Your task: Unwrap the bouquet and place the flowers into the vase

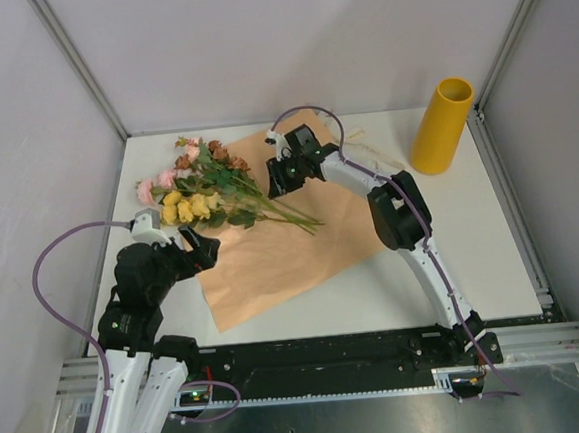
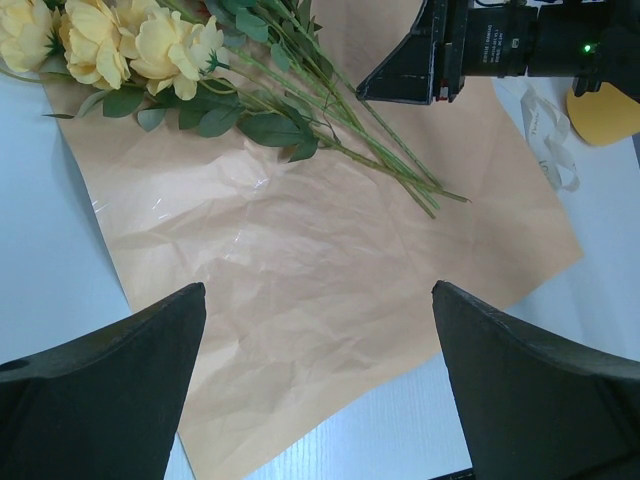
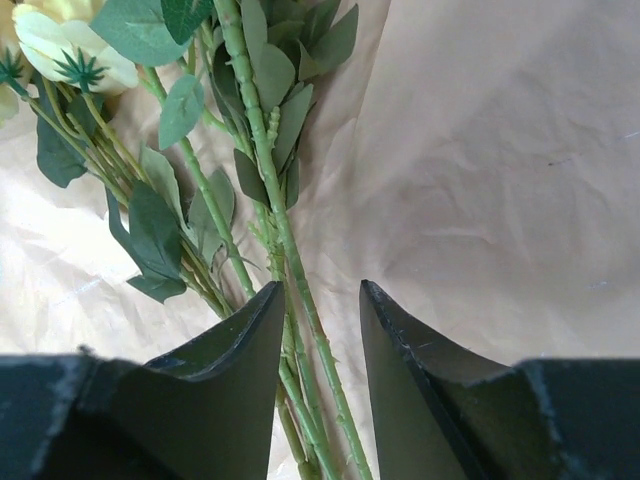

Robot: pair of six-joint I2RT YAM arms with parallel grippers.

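Observation:
The bouquet lies unwrapped: its peach paper (image 1: 272, 248) is spread flat on the table, and the flowers (image 1: 207, 188) lie across its upper left part, blooms to the left and stems pointing right. My right gripper (image 3: 322, 290) hangs low over the green stems (image 3: 270, 190). Its jaws stand partly apart with a few stems in the gap, which lie against the left finger and clear of the right one. My left gripper (image 2: 318, 290) is wide open over the paper's (image 2: 330, 260) near left edge, holding nothing. The mustard-yellow vase (image 1: 441, 126) stands upright at the far right.
A cream ribbon (image 2: 548, 140) lies loose on the table between the paper and the vase. White walls with metal posts close in the table on the left, the back and the right. The right arm (image 1: 400, 213) reaches over the paper's right part.

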